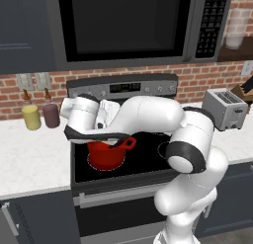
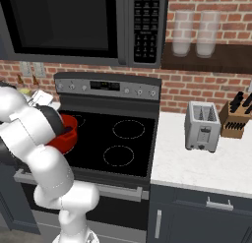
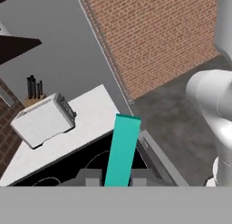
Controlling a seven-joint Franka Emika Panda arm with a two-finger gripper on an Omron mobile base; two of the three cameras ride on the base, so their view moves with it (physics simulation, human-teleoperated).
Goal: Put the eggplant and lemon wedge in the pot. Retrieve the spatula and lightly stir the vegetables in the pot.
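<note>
We saw gripper (image 3: 115, 181) clamped on spatula (image 3: 121, 150), bottom centre of hand view. Pot (image 1: 106, 154) sat centre-left, on stove (image 1: 143, 159). Blade probably inside, hidden by arm. Risk: hard stir tipping pot.

The robot arm (image 1: 148, 117) is showing glossy white, rounded shells running from the lower right of the left base view to its middle left. Dark grey bands are ringing its joints, one wide band sitting at centre right. A black seam is edging the flattened wrist segment.
</note>
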